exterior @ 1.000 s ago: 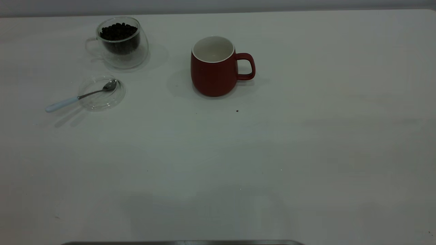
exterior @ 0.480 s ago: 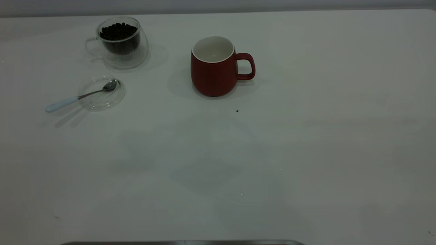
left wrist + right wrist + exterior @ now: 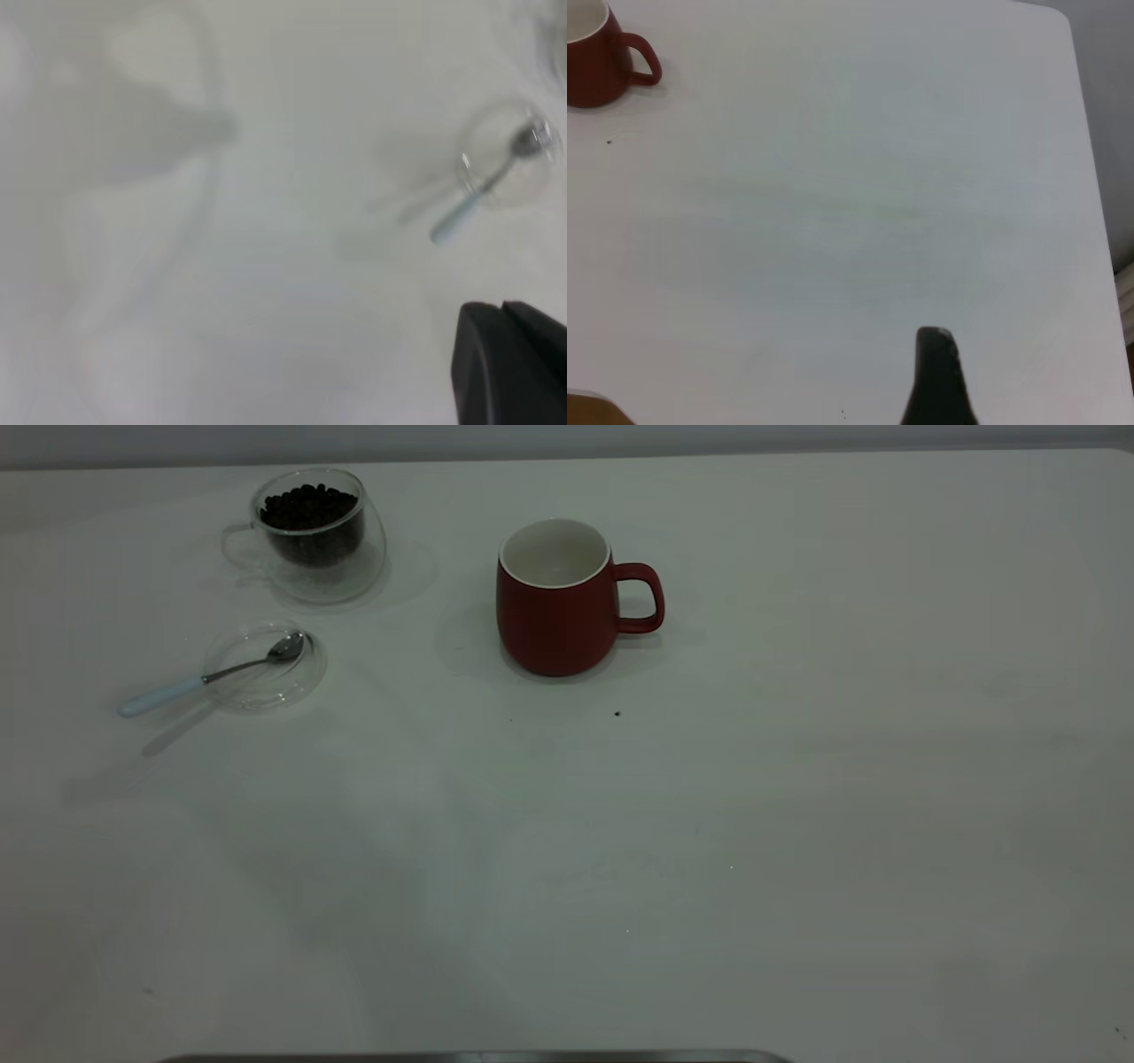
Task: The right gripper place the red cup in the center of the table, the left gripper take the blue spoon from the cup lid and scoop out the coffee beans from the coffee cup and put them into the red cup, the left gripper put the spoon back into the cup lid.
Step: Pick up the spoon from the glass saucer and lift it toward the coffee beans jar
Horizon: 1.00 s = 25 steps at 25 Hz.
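Observation:
The red cup (image 3: 556,615) stands upright and empty on the table (image 3: 753,824), near the middle at the back; it also shows in the right wrist view (image 3: 594,66). The coffee cup (image 3: 314,558) with coffee beans (image 3: 307,506) stands at the back left. In front of it the blue spoon (image 3: 208,677) rests with its bowl in the cup lid (image 3: 266,682). Neither gripper shows in the exterior view. The left gripper (image 3: 502,307) is shut and empty, high over the table, apart from the spoon (image 3: 474,199) and lid (image 3: 523,173). The right gripper (image 3: 935,335) is open and empty, far from the red cup.
A small dark speck (image 3: 617,713) lies in front of the red cup. The table's right edge (image 3: 1091,195) shows in the right wrist view. A grey strip (image 3: 478,1057) runs along the near edge.
The cups, lid and spoon have not moved. A faint shadow on the table has shifted from the middle front toward the left.

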### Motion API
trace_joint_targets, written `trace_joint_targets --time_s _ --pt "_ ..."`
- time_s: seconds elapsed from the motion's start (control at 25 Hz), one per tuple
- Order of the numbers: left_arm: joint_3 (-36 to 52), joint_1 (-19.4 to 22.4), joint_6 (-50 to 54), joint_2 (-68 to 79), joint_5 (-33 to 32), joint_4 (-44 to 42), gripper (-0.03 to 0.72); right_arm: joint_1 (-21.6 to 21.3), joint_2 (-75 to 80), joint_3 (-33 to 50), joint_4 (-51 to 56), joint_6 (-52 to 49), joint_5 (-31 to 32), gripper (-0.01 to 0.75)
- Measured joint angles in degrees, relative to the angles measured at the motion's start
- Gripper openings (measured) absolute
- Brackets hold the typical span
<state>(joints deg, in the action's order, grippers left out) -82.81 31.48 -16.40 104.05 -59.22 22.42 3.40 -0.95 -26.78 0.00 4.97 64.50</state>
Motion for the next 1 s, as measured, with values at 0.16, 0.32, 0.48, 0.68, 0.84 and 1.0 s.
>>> trace_joint_targets --time_s 0.16,0.32,0.48,0.68,0.84,1.0 --pt "4.33 0.00 -10.77 4.05 0.85 6.12 0.016 0.00 0.00 0.00 0.00 0.00 0.00 0.583" --pt "13.76 0.63 -20.67 4.21 3.43 8.53 0.016 0.00 0.00 0.00 0.00 0.00 0.00 0.583" --pt "23.69 4.55 -26.14 4.21 7.26 11.44 0.016 0.00 0.00 0.00 0.00 0.00 0.00 0.583" --pt "33.22 10.53 -34.32 4.87 15.59 20.49 0.016 0.00 0.00 0.00 0.00 0.00 0.00 0.583" --pt "35.21 11.13 -40.17 12.46 16.57 30.91 0.016 0.00 0.00 0.00 0.00 0.00 0.00 0.583" --pt "35.42 11.13 -46.89 20.43 15.57 41.67 0.017 0.00 0.00 0.00 0.00 0.00 0.00 0.583"
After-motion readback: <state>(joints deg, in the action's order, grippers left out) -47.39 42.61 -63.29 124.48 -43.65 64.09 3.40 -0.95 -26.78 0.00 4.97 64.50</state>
